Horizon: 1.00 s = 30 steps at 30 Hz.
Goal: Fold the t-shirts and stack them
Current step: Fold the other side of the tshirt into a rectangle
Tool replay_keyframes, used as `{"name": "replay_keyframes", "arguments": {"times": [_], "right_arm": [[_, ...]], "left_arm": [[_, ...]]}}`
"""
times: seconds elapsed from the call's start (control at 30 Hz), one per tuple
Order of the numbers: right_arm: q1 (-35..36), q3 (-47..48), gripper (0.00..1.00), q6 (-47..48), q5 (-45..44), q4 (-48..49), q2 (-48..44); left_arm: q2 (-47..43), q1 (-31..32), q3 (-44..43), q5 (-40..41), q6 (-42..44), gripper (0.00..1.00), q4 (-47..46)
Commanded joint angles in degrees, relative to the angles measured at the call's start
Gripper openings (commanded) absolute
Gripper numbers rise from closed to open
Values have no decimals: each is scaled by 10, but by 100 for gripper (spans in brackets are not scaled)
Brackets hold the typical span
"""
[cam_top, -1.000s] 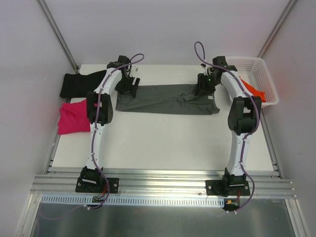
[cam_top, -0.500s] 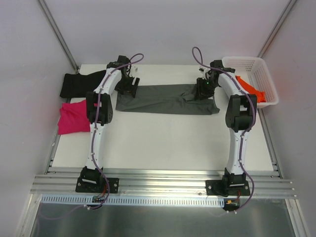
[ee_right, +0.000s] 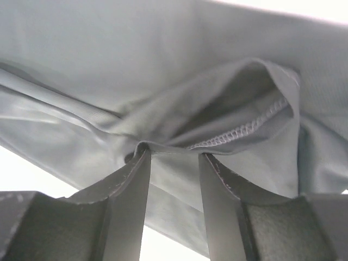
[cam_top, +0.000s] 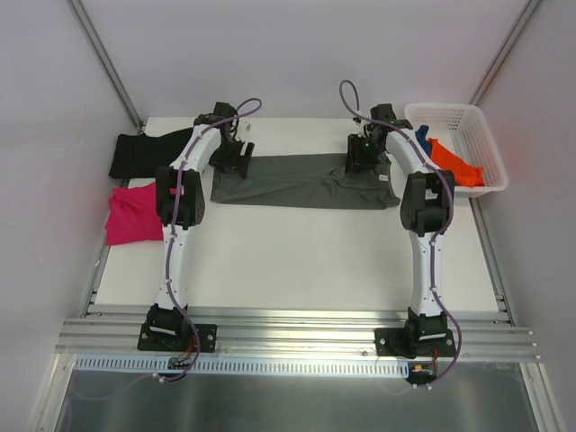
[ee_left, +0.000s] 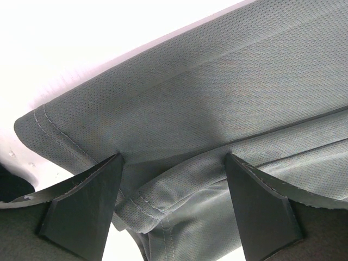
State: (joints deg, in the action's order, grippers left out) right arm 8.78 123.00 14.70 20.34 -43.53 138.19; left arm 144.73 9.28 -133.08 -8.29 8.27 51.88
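Note:
The dark grey t-shirt (cam_top: 306,180) lies folded into a long band across the far middle of the table. My left gripper (cam_top: 236,157) is at its left end, jaws wide open around a hemmed fold (ee_left: 173,157) of the shirt (ee_left: 217,81). My right gripper (cam_top: 363,155) is at the shirt's right end, jaws partly open, fingertips pressed into bunched cloth (ee_right: 175,155) beside a stitched hem (ee_right: 244,130). A black t-shirt (cam_top: 144,153) and a magenta t-shirt (cam_top: 135,214) lie folded at the far left. An orange t-shirt (cam_top: 454,162) and a blue t-shirt (cam_top: 421,135) sit in the basket.
The white lattice basket (cam_top: 481,121) stands at the far right corner, close to the right arm. Grey walls and metal posts close in the table's back and sides. An aluminium rail (cam_top: 297,335) runs along the near edge.
My right gripper has moved left and slightly farther along the shirt's right end, and the arm has swung left away from the basket, uncovering the blue shirt. The left gripper has stayed put.

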Motion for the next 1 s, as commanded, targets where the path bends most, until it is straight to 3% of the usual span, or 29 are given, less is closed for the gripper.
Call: {"name": "replay_keyframes", "arguments": {"times": [0.0,0.4,0.73,0.83,0.97], "right_arm": [[12,44,44,-29,16,25,-5],[51,108,47,-48,13,50,61],[56,93,50,-18,-24,34,38],[42,84,50,-11,-35,31,-1],[24,45,52,-11,-50,26,-70]], "left_arm": [[-20,-6,19,-3,-11,77,27],[-38,-1,40,-1,-10,77,29],[-65,0,40,11,-4,76,31],[-93,0,35,26,0,79,31],[-145,-1,12,52,-1,94,30]]}}
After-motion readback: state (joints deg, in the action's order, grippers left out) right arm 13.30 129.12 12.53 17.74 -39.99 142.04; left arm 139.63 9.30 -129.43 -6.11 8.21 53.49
